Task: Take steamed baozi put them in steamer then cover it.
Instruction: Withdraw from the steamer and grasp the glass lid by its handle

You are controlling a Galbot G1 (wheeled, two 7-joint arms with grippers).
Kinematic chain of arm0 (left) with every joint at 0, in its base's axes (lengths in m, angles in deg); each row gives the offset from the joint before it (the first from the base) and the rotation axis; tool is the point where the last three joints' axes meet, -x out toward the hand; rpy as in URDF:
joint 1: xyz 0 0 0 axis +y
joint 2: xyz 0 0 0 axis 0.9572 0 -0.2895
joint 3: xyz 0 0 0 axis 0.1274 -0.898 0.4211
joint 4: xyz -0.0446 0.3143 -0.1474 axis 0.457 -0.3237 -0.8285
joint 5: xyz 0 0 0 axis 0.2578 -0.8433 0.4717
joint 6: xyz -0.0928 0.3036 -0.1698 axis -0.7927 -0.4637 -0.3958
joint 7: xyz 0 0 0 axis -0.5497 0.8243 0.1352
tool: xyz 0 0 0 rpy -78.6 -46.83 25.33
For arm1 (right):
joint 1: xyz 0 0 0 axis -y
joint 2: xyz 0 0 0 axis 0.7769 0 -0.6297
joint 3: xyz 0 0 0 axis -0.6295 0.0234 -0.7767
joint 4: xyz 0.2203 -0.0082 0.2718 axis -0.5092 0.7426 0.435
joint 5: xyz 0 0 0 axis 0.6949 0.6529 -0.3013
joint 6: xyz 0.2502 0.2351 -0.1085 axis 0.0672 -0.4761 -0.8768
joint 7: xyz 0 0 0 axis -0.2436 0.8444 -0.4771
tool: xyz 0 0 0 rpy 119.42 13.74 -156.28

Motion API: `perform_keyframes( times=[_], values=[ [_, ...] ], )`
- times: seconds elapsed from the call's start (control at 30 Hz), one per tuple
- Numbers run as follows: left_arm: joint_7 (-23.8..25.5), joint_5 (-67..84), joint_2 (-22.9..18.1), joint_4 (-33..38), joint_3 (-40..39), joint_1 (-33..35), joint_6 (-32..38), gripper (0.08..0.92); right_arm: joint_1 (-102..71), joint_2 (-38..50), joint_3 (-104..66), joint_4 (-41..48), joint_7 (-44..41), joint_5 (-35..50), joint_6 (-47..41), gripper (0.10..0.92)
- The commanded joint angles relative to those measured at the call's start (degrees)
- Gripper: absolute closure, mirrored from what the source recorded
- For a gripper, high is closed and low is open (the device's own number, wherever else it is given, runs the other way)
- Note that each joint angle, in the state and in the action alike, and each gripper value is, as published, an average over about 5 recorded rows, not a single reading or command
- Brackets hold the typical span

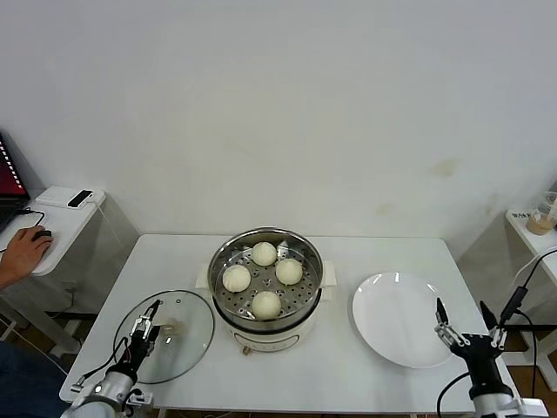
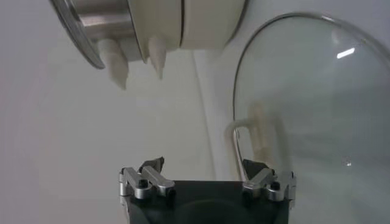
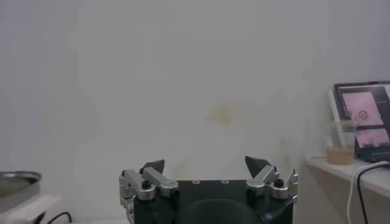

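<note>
Several round cream-white baozi (image 1: 264, 253) lie on the perforated tray inside the steel steamer (image 1: 307, 300) at the table's middle. The glass cover (image 1: 187, 344) lies flat on the table to the steamer's left, its cream handle (image 1: 174, 328) up. My left gripper (image 1: 148, 320) is open over the cover's near-left part, holding nothing. In the left wrist view the left gripper (image 2: 204, 164) faces the cover (image 2: 317, 109), its handle (image 2: 259, 131) and the steamer base (image 2: 201, 24). My right gripper (image 1: 463, 318) is open and empty at the front right, and the right wrist view shows the right gripper (image 3: 205, 164) facing the wall.
An empty white plate (image 1: 400, 318) lies right of the steamer, close to my right gripper. A side table at the left holds a person's hand on a mouse (image 1: 26, 248). A shelf with a cup (image 1: 541, 218) and cables stands at the right.
</note>
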Motion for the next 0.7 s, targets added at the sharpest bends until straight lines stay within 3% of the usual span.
perform_keyframes(
  times=[0.03, 0.27, 0.7],
  values=[
    [0.1, 0.0, 0.0, -4.1, -2.1, -6.4, -0.1, 0.177, -0.6, -0.5, 0.5, -0.1, 0.0, -0.9, 0.1, 0.203],
    [0.6, 1.2, -0.2, -6.2, -3.2, -7.6, -0.1, 0.209, -0.6, -0.6, 0.6, -0.2, -0.1, -1.4, 0.1, 0.203],
    [1.0, 2.9, -0.2, -5.1, -1.9, -4.9, -0.7, 0.58, -0.4, -0.3, 0.6, -0.6, -0.2, -1.3, -0.1, 0.203]
  ],
)
